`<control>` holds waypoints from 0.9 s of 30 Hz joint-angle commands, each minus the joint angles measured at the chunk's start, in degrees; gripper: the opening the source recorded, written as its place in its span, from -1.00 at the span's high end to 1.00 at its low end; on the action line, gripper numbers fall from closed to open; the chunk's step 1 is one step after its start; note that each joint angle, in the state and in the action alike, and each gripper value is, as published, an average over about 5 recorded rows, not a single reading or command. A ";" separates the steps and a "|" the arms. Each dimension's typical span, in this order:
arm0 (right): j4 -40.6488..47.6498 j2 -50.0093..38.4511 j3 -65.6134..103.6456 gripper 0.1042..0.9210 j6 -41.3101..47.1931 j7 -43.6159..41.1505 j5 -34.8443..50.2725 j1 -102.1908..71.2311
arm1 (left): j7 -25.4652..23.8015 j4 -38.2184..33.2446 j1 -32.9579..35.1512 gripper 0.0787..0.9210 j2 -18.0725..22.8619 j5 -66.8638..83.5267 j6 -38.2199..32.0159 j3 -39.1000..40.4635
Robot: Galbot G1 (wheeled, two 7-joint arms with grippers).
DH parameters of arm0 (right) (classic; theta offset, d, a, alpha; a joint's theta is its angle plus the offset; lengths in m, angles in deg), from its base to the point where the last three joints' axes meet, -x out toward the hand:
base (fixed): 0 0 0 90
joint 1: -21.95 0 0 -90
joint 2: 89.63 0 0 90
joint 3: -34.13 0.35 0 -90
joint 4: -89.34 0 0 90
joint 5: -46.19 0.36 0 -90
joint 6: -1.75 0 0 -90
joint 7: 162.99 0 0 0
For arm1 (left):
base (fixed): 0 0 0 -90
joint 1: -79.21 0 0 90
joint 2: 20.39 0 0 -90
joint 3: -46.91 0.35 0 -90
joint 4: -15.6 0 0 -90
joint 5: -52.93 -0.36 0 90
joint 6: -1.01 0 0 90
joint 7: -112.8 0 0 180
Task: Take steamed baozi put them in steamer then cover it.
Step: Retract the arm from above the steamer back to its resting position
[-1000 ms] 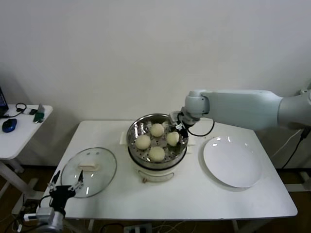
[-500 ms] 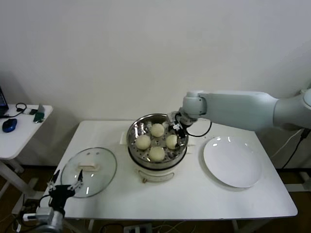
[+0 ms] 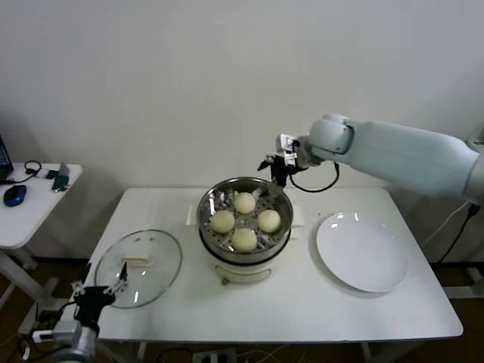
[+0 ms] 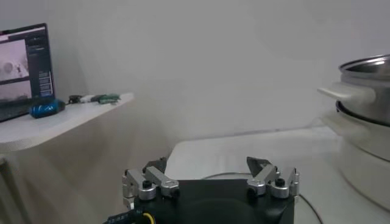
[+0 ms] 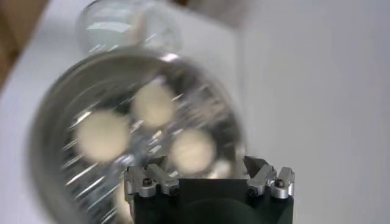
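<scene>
Now all four baozi [image 3: 244, 221] sit in the steamer [image 3: 209, 227]; right gripper [image 3: 277, 165] released, cover [image 3: 138, 267] still waiting.

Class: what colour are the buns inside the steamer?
Cream-white buns in the shiny steel steamer; head view shows it best.

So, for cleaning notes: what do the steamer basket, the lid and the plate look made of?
Steamer: polished steel, mirror-like glints and a perforated floor. Lid: clear glass, table visible through it, metal-looking rim. Plate: glossy white, probably ceramic, though possibly plastic.
</scene>
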 commanded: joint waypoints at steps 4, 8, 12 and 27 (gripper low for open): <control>-14.77 -20.19 49.38 -0.76 -0.51 32.49 -0.63 -41.51 | 0.69 0.21 -1.90 -0.77 -0.65 0.74 -0.12 0.62; -17.54 -23.97 66.23 -0.76 -1.45 32.65 -3.56 -59.32 | -0.08 0.09 -2.80 -0.77 -1.10 1.05 0.29 1.38; -18.90 -23.97 83.99 -0.76 -2.83 32.12 -5.96 -76.74 | -0.95 0.40 -3.48 -0.77 -1.79 0.19 0.41 2.23; -23.32 0.54 118.19 -0.76 -20.79 25.83 -11.43 -119.48 | -0.12 2.22 -5.27 -0.77 -4.94 -7.83 -3.89 2.44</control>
